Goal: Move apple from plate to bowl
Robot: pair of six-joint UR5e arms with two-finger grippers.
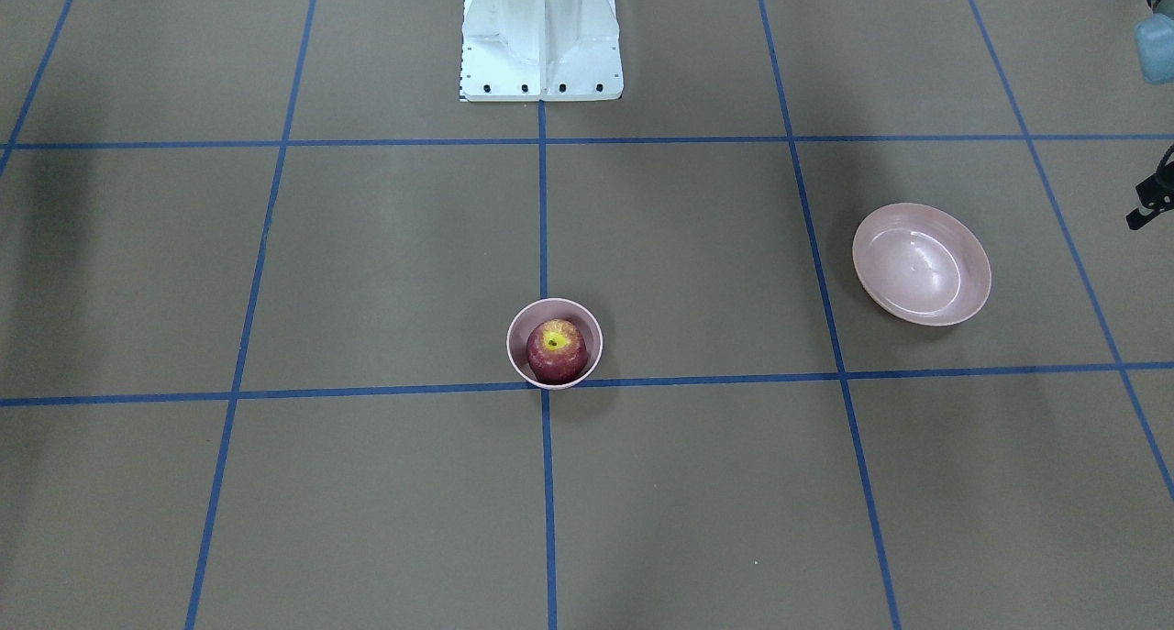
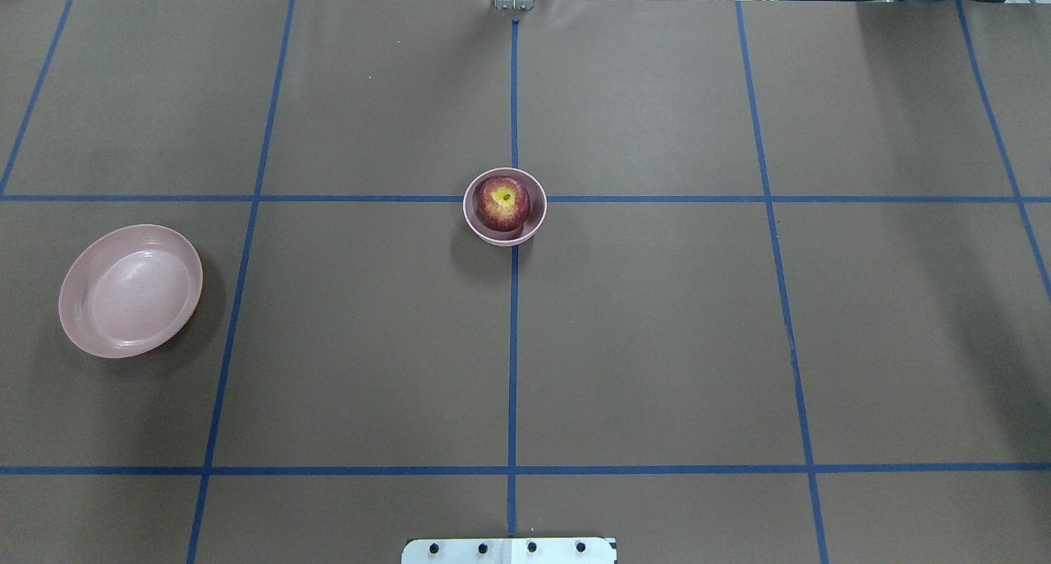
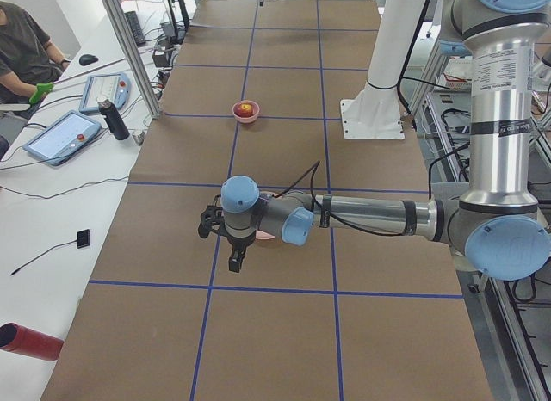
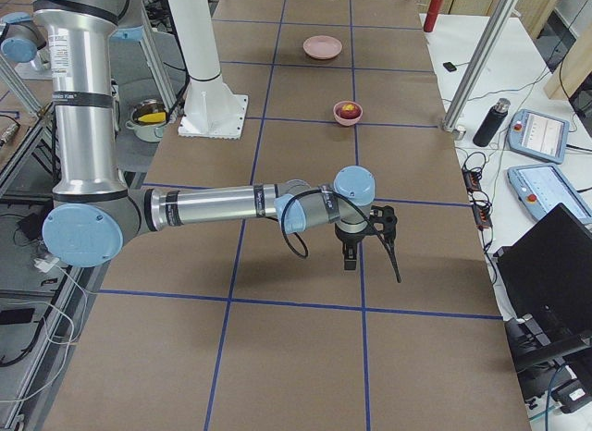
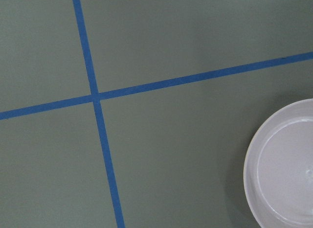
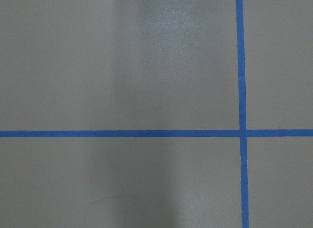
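The dark red apple point(image 1: 556, 348) with its yellow-green stem patch sits inside the small deep pink bowl point(image 1: 516, 330) at the table's centre, on a tape crossing. Both show in the overhead view, apple point(image 2: 504, 203) in bowl point(image 2: 539, 209). The wide shallow pink plate point(image 2: 131, 290) lies empty on the robot's left side, and also shows in the front view point(image 1: 922, 263) and the left wrist view point(image 5: 283, 164). My left gripper point(image 3: 220, 246) hovers beside the plate; I cannot tell whether it is open or closed. My right gripper point(image 4: 370, 260) hovers over bare table far from the bowl; I cannot tell whether it is open or closed.
The brown table cover carries a grid of blue tape lines. The white robot base point(image 1: 541, 34) stands at the table's robot side. Tablets, a bottle point(image 3: 112, 119) and a metal post point(image 3: 129, 48) stand along the operators' edge.
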